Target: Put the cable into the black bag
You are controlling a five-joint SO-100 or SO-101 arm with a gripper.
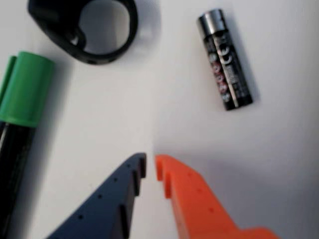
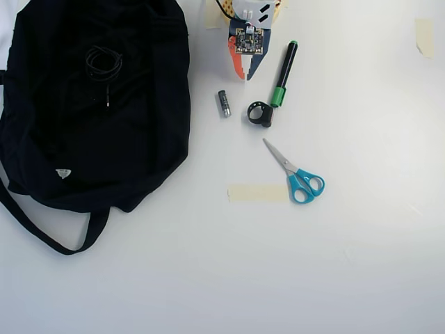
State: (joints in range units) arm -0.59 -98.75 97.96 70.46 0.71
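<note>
White and evenly lit, the desk (image 2: 361, 264) carries one of each loose thing except the tape. In the overhead view there is one black bag (image 2: 146, 104) spread over the left side, with its one long strap (image 2: 42, 233) looping out below it and one small white label (image 2: 63, 173) near its lower left. One cable (image 2: 103, 64) lies coiled on top of the bag's fabric near its upper part, with a short straight end (image 2: 108, 95) running down from the coil. To the right of the bag lie one battery (image 2: 224, 103), one black ring-shaped clip (image 2: 260, 114), one green-capped marker (image 2: 284, 74), one pair of blue-handled scissors (image 2: 295, 174) and one strip of beige tape (image 2: 258, 193) just left of the scissors' handles; one more scrap of tape (image 2: 423, 35) sits at the upper right edge. The end effector (image 2: 245, 74) reaches down from the top edge, one orange finger and one dark blue finger. In the wrist view the end effector (image 1: 150, 166) has its two tips nearly together with only a thin gap, and nothing is between them; the battery (image 1: 226, 59), the clip (image 1: 99, 30) and the marker (image 1: 22, 114) lie on the desk beyond it. The cable is well apart from the end effector, to its left in the overhead view, with the bag's right edge between them.
</note>
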